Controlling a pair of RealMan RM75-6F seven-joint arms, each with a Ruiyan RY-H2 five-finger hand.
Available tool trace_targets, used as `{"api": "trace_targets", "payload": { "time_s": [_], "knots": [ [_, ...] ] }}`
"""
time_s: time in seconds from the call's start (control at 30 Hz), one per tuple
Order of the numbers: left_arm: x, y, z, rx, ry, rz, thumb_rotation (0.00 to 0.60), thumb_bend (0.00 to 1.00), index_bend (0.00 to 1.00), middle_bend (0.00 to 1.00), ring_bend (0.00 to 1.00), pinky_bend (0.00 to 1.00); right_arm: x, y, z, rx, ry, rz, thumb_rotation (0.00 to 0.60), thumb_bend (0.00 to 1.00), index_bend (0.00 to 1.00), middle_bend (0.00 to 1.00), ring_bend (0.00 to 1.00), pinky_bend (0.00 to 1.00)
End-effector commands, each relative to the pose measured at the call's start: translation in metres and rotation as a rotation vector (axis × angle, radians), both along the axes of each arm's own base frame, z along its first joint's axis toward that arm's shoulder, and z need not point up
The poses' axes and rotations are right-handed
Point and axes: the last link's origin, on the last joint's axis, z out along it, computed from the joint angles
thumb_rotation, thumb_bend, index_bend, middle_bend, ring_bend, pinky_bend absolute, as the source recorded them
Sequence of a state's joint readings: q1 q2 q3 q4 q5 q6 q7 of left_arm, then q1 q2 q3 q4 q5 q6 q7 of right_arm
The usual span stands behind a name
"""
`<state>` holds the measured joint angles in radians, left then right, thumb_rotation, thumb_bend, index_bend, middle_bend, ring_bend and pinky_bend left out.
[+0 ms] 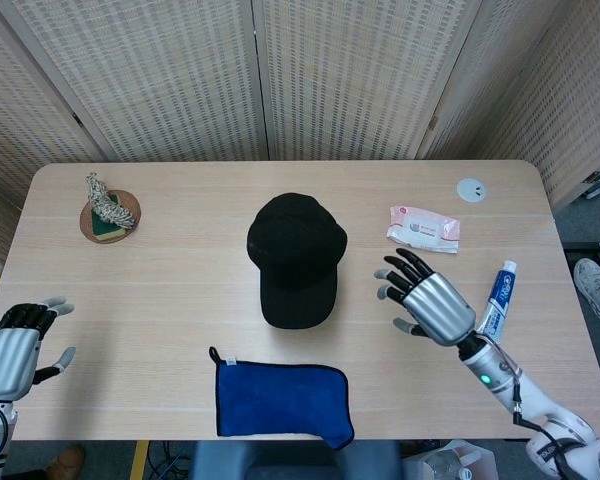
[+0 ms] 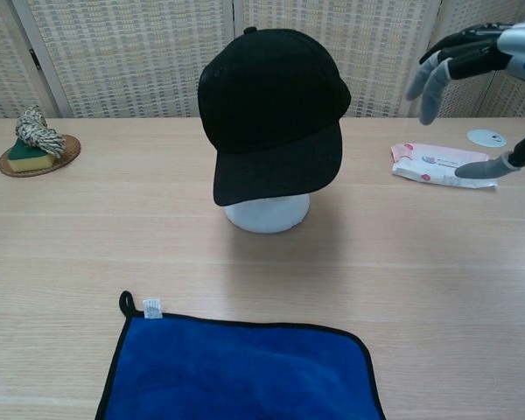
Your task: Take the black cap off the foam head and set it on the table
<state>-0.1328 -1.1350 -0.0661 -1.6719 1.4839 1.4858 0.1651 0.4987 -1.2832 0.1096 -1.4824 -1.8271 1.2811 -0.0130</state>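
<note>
- The black cap (image 1: 296,258) sits on the white foam head (image 2: 267,213), which stands at the middle of the counter (image 1: 180,290); in the chest view the brim slopes down toward the camera and hides all but the base of the foam head.
- The right hand (image 1: 427,301) hovers above the counter to the right of the black cap, apart from it, with its fingers (image 2: 429,86) spread wide and holding nothing; the chest view shows them pointing toward the cap at about crown height.
- The left hand (image 1: 15,345) is at the counter's near-left edge, well apart from the black cap, fingers loosely spread and empty.
- A blue cloth (image 1: 280,400) with a black border lies flat in front of the black cap, at the near edge of the counter.
- A pack of wipes (image 1: 424,229) lies to the right of the black cap, beyond the right hand.
- A toothpaste tube (image 1: 496,301) lies just beside the right hand, on the side away from the black cap.
- A small white disc (image 1: 471,189) lies to the far right of the black cap, past the wipes.
- A round coaster (image 1: 109,214) with a green sponge and a rope bundle on it sits to the far left of the black cap.
</note>
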Motion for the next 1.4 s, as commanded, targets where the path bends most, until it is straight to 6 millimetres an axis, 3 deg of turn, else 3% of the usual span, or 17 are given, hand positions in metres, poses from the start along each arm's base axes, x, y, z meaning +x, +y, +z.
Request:
{"api": "trace_targets", "payload": {
  "time_s": [0.03, 0.57, 1.4],
  "knots": [
    [0.0, 0.0, 0.0, 0.0, 0.0, 0.001, 0.6, 0.22, 0.3, 0.26, 0.25, 0.19, 0.008, -0.005, -0.01, 0.001, 0.007, 0.042, 0.6, 0.09, 0.46, 0.28, 0.13, 0.12],
    [-0.001, 0.001, 0.001, 0.002, 0.0, 0.006, 0.6, 0.22, 0.3, 0.26, 0.25, 0.19, 0.041, -0.015, -0.052, 0.009, 0.036, 0.206, 0.6, 0.08, 0.46, 0.28, 0.13, 0.1],
    [0.0, 0.003, 0.003, 0.0, -0.016, 0.01, 0.6, 0.22, 0.3, 0.26, 0.25, 0.19, 0.063, -0.032, -0.093, -0.058, 0.061, 0.369, 0.6, 0.08, 0.46, 0.28, 0.13, 0.1]
  ]
}}
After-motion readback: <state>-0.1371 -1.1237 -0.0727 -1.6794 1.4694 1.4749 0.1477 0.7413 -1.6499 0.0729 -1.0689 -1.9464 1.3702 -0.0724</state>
